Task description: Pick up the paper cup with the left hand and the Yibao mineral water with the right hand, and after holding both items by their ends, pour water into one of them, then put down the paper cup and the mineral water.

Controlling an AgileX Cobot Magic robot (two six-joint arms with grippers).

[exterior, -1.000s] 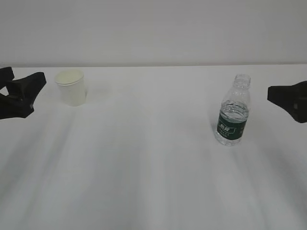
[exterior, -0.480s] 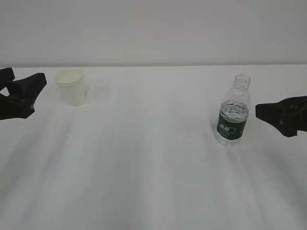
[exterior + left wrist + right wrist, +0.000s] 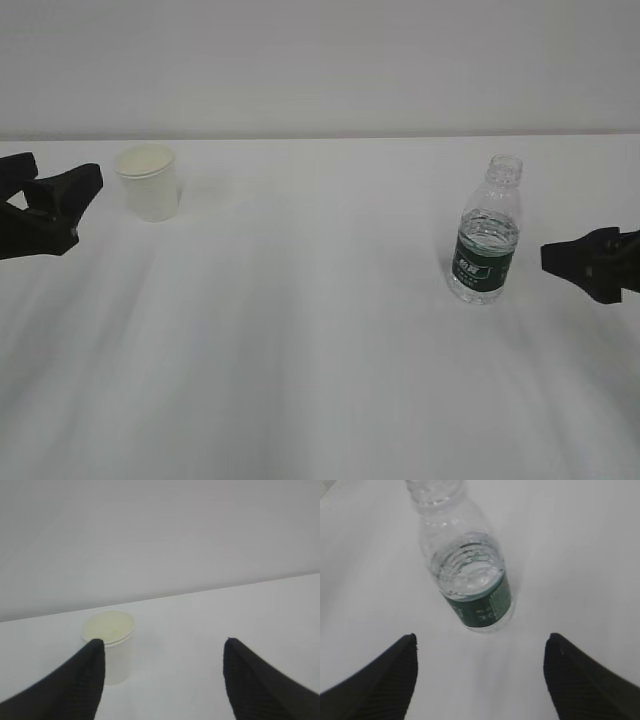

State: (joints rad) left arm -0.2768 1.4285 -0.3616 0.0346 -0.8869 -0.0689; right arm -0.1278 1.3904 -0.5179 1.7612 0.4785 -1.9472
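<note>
White table (image 3: 320, 350), pale wall behind.

Paper cup (image 3: 148, 181): upright on the table, rim up, cream inside visible. It is seen just beyond the tips of the left hand (image 3: 62, 205), apart from them, nothing touching. From the wrist camera the cup (image 3: 110, 645) is placed ahead of the left-side finger (image 3: 75, 685), off the midline of the gap; the other finger (image 3: 260, 685) is well clear of it. Fingers are spread wide, nothing held.

Water bottle (image 3: 486, 232): upright, capless, green label band, water level seen near the label's top edge. It stands just ahead of the right hand (image 3: 585, 262), a small gap of bare table left between. In the wrist camera the bottle (image 3: 472, 575) is found beyond and between the two fingers (image 3: 380, 680), nearer the left-side one. Fingers are spread wide, empty.
</note>
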